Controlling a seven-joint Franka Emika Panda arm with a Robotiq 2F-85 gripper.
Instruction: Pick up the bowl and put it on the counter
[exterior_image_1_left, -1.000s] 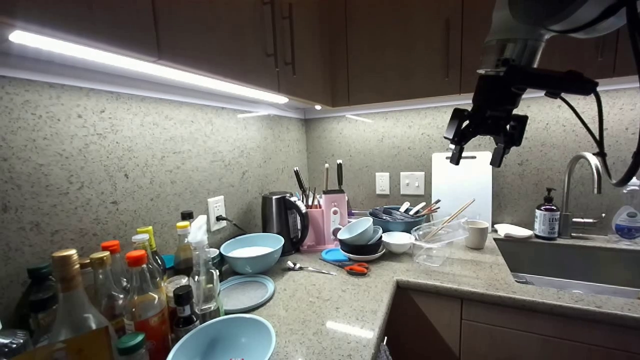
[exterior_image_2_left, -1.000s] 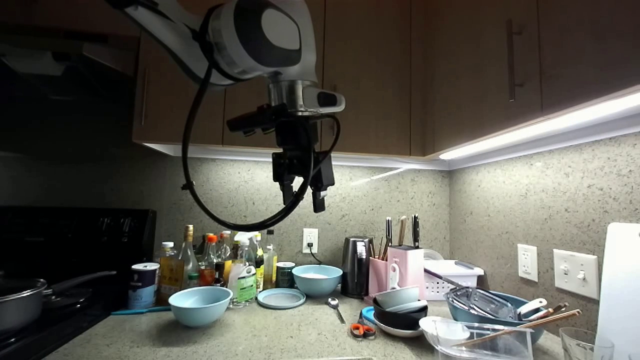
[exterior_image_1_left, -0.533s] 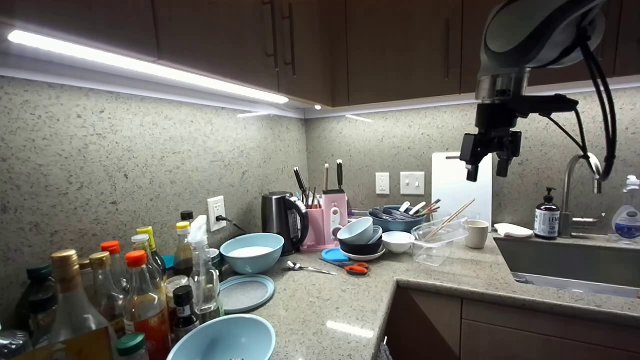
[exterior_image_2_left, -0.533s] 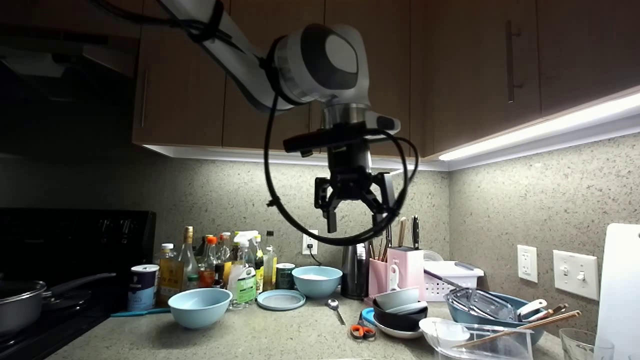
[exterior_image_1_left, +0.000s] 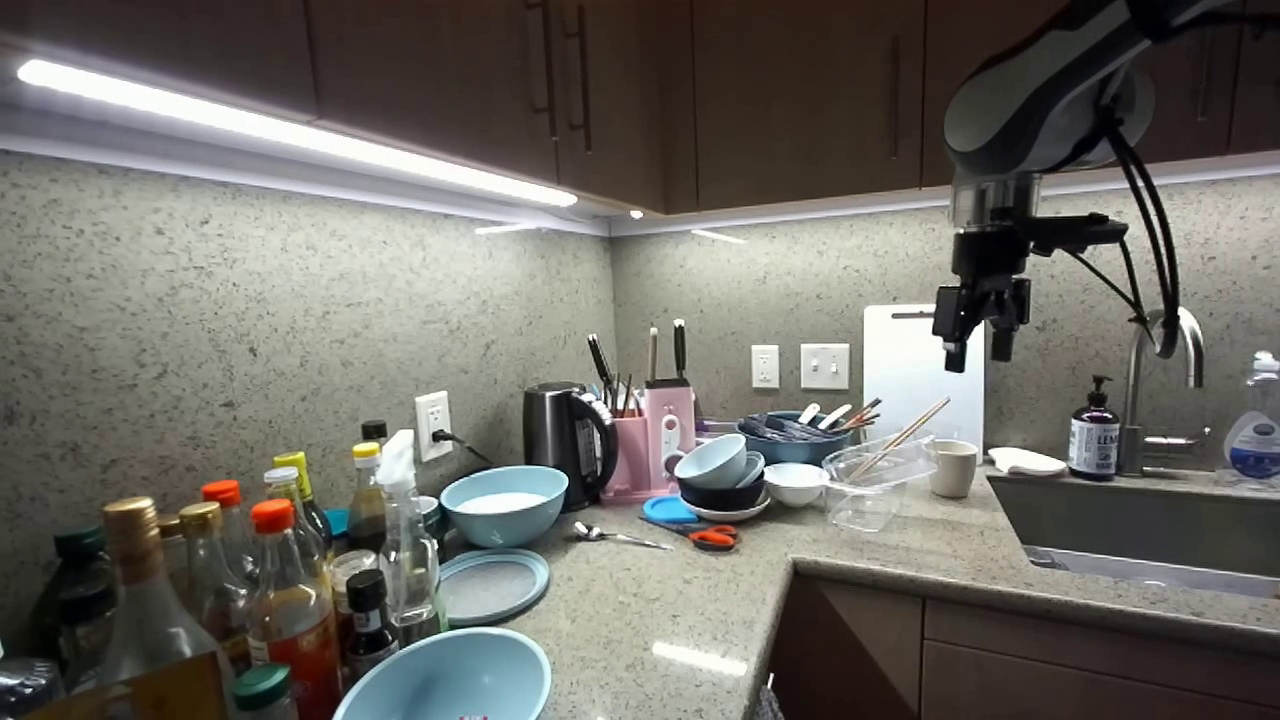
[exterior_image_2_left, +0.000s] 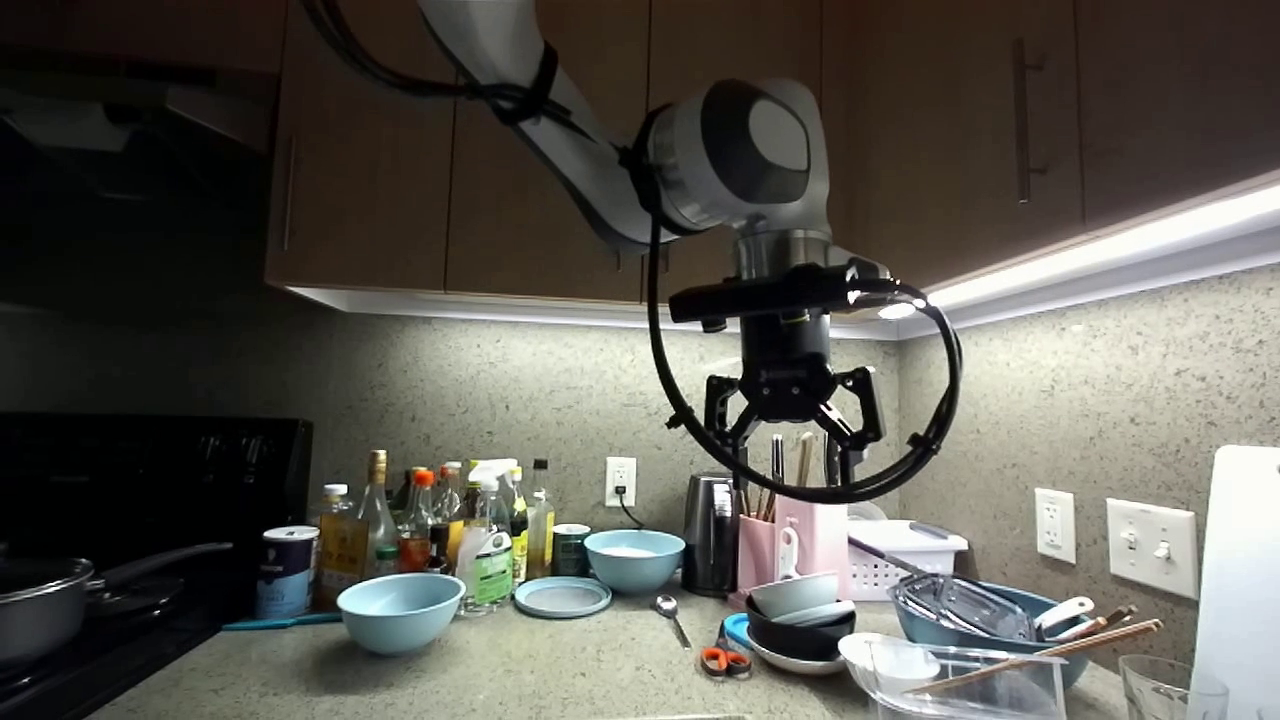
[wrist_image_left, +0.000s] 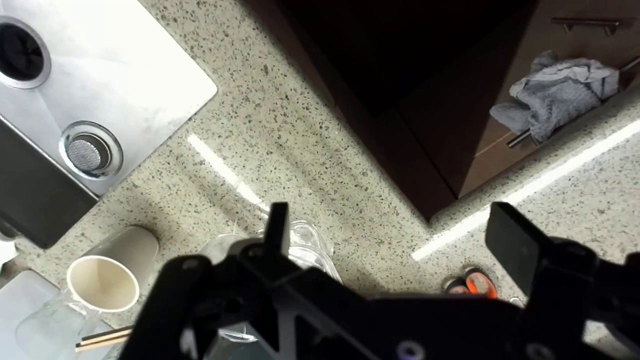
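The gripper (exterior_image_1_left: 979, 352) is open and empty, high above the counter (exterior_image_1_left: 640, 600). In an exterior view the gripper (exterior_image_2_left: 794, 468) hangs above the stacked bowls; in the wrist view its fingers (wrist_image_left: 389, 215) are spread wide over bare stone. A light blue bowl (exterior_image_2_left: 400, 615) stands upright near the counter's stove end. A second light blue bowl (exterior_image_2_left: 634, 562) with white contents stands by the kettle. A small pale blue bowl (exterior_image_1_left: 712, 461) lies tilted on a black bowl (exterior_image_1_left: 722, 497), beside a white bowl (exterior_image_1_left: 796, 484). Which bowl is meant cannot be told.
A clear container (exterior_image_1_left: 868, 490) with chopsticks, a mug (exterior_image_1_left: 953, 469) and scissors (exterior_image_1_left: 713, 538) lie around the stack. The pink knife block (exterior_image_1_left: 668, 430), kettle (exterior_image_1_left: 560, 440) and blue utensil bowl (exterior_image_1_left: 795, 445) stand behind. The sink (wrist_image_left: 125, 65) shows in the wrist view.
The arm has come lower. In an exterior view it has swept right, toward the stacked bowls, and the gripper has turned. The bowls have not moved.
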